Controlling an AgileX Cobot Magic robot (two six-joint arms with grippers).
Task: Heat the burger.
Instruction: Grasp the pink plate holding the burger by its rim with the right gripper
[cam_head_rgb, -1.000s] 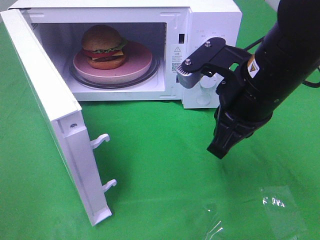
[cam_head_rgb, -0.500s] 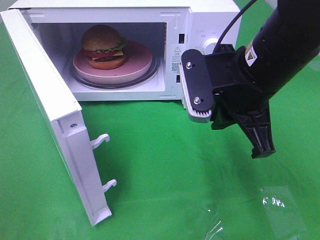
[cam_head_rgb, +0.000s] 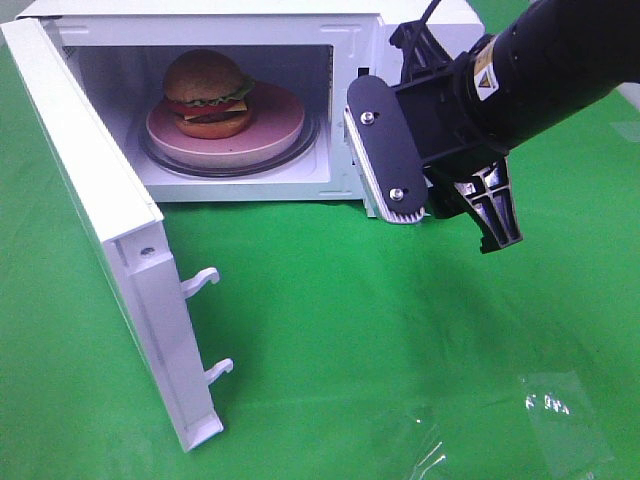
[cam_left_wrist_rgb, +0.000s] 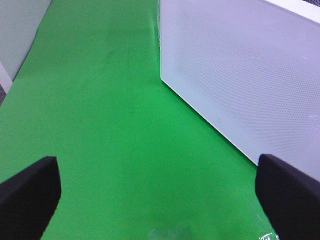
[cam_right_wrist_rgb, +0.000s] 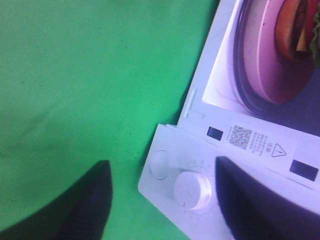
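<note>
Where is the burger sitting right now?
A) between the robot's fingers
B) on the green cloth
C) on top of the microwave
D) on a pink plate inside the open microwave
D: the burger rests on the pink plate inside the microwave, whose door stands wide open.

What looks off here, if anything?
Only a crumpled clear plastic sheet lying loose on the green cloth, front right of the exterior view. The burger sits upright on the pink plate inside the open microwave; nothing spilled.
</note>
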